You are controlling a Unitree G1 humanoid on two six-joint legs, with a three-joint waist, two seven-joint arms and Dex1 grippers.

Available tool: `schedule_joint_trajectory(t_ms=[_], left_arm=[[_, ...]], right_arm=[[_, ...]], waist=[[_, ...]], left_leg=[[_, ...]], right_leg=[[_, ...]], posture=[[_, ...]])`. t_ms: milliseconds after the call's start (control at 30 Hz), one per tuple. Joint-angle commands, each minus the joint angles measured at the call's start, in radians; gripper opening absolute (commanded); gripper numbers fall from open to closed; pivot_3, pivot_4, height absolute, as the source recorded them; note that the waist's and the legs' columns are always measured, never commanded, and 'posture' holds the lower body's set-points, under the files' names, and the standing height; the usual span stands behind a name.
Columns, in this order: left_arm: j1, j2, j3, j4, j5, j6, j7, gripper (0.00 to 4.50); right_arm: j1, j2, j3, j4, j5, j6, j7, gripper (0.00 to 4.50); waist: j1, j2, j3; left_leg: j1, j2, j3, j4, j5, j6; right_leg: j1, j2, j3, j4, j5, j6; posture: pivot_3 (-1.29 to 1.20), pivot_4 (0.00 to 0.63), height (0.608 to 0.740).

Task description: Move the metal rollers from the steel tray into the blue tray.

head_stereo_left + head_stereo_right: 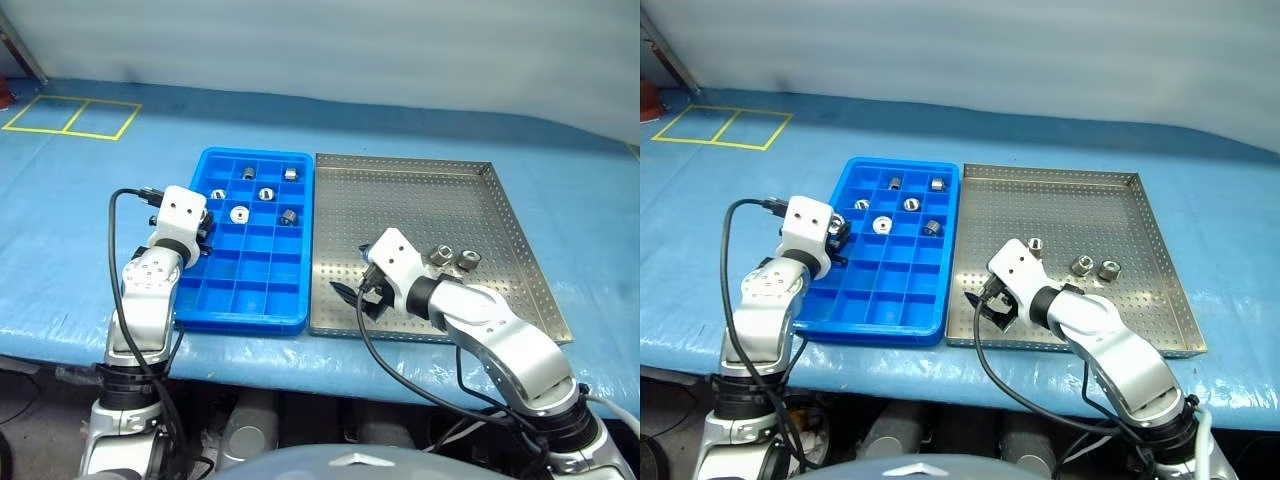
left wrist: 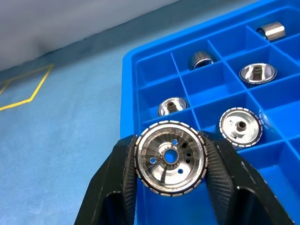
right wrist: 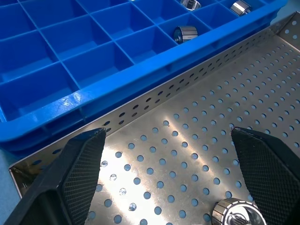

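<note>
Steel tray (image 1: 520, 250) lies right of and touching the blue tray (image 1: 205, 305). Our left gripper (image 2: 169, 161), at the blue tray's left rim, pinches one metal roller (image 2: 169, 157); six metal rollers (image 1: 240, 214) sit in far compartments. Our right gripper (image 3: 164, 173) hangs spread wide over the steel tray's near-left area, three rollers (image 1: 1081, 265) remaining there

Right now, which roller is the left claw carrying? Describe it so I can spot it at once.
Find the blue tray, then its left edge, where the left claw is. The roller is clamped between its black fingers, hollow end facing the wrist camera; the other rollers lie loose.
</note>
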Motion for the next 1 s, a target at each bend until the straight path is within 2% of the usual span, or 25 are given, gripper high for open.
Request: schedule_joint_trajectory(t_ms=[33, 233, 333, 433, 567, 800, 1000], left_arm=[[-0.012, 0.014, -0.013, 0.022, 0.006, 0.000, 0.010, 1.68], [-0.053, 0.002, 0.011, 0.006, -0.036, -0.017, 0.007, 3.60], [-0.102, -0.012, 0.016, -0.023, -0.109, -0.056, -0.041, 4.48], [-0.168, -0.018, -0.017, -0.035, -0.219, -0.067, -0.159, 4.48], [-0.242, 0.003, -0.153, 0.025, -0.291, -0.055, -0.336, 4.48], [-0.353, -0.043, -0.338, 0.218, -0.282, -0.129, -0.478, 4.48], [-0.411, -0.129, -0.445, 0.408, -0.239, -0.247, -0.524, 4.48]], right_arm=[[0.016, 0.004, -0.023, -0.040, -0.011, -0.008, -0.018, 4.50], [0.072, 0.009, -0.065, -0.085, -0.006, 0.013, -0.051, 4.50], [0.112, 0.007, -0.096, -0.115, -0.002, 0.028, -0.066, 4.50], [0.184, -0.005, -0.140, -0.159, 0.001, 0.046, -0.075, 4.50], [0.267, -0.005, -0.199, -0.199, -0.003, 0.067, -0.099, 4.50], [0.383, 0.020, -0.271, -0.270, -0.008, 0.094, -0.150, 4.50], [0.471, 0.066, -0.310, -0.322, -0.017, 0.101, -0.197, 4.50]], waist=[[-0.002, 0.000, 0.000], [-0.009, 0.000, 0.000], [-0.010, 0.000, 0.000], [-0.007, 0.000, 0.000], [-0.018, 0.000, 0.000], [-0.055, 0.000, 0.000], [-0.077, 0.001, -0.001]], left_leg=[[0.000, 0.000, 0.000, 0.000, 0.000, 0.000], [0.000, 0.001, 0.000, 0.000, 0.000, 0.000], [0.000, 0.002, 0.000, 0.001, 0.000, 0.000], [-0.001, 0.001, 0.000, 0.001, 0.000, 0.000], [0.000, 0.000, 0.001, 0.000, 0.000, 0.001], [0.001, -0.002, 0.001, 0.001, 0.000, 0.001], [0.000, -0.002, 0.002, 0.001, 0.000, 0.001]], right_leg=[[0.000, 0.000, 0.000, 0.000, 0.000, 0.000], [0.000, -0.001, 0.000, 0.000, 0.000, 0.000], [0.000, -0.001, 0.000, 0.000, 0.000, 0.000], [0.000, -0.002, -0.001, 0.000, 0.000, 0.000], [0.000, -0.003, 0.000, -0.001, 0.000, 0.000], [0.000, 0.001, 0.000, 0.000, 0.000, 0.000], [0.000, 0.001, 0.002, 0.000, -0.001, 0.000]], posture=[[0.19, 0.150, 0.740], [0.19, 0.150, 0.740], [0.17, 0.150, 0.740], [0.16, 0.150, 0.740], [0.12, 0.150, 0.740], [0.04, 0.150, 0.740], [-0.02, 0.150, 0.740]])
